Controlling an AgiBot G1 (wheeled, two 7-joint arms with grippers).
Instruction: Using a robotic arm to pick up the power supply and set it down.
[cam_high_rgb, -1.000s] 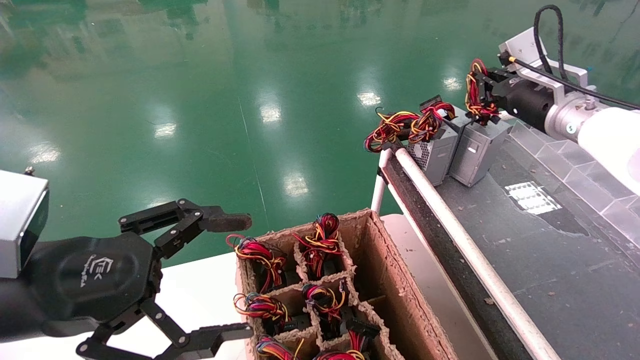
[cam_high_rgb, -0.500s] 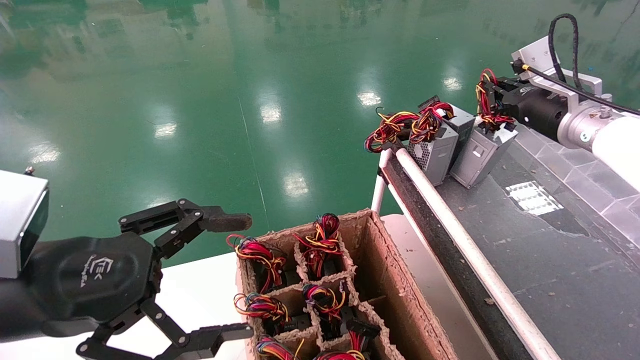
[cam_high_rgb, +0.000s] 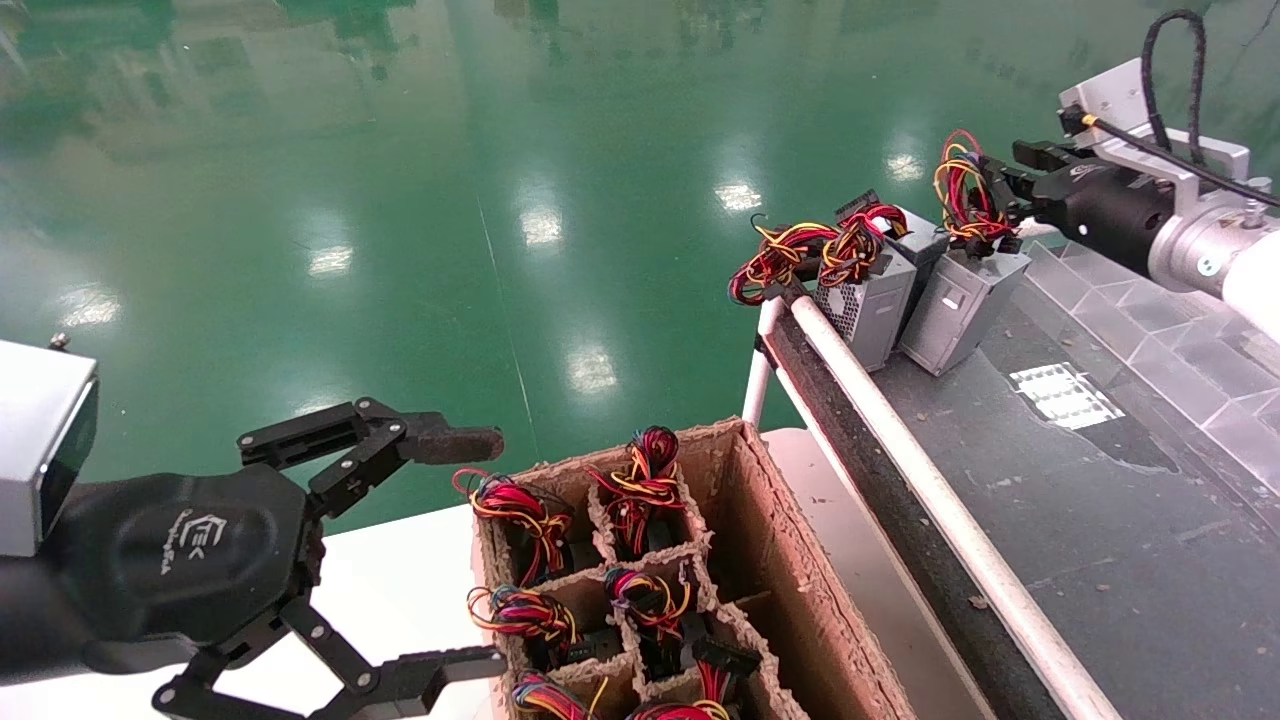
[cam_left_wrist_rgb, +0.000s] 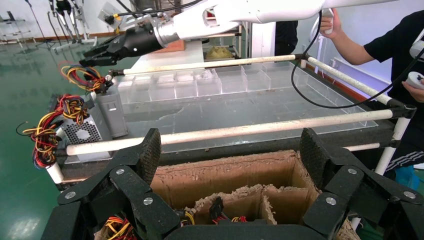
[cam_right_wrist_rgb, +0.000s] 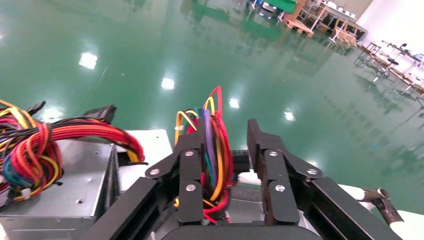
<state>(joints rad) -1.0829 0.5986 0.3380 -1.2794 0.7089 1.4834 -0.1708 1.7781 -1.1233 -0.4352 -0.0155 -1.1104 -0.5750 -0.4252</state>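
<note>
Right gripper: over the far end of the cart top, at the wire loop of the power supply; its two fingers stand apart with a clear gap, and the wires sit in and beside that gap, not squeezed.
Wire loop: red, yellow, orange and blue strands rising upright from the top of the box, seen between the right gripper's fingers in the right wrist view.
Power supply: grey metal box standing on the cart top near its far left corner, leaning a little against the neighbour on its left.
Second grey box: just beside the power supply, at the cart top's far left edge, fine-mesh side facing the rail, red and yellow wires sprawling past the corner.
White rail: runs along the cart top's left edge.
Cardboard box: off the cart top, below its left edge, divided into cells with wire bundles poking up.
Left gripper: parked high by the cardboard box, fingers spread wide, holding nothing.
</note>
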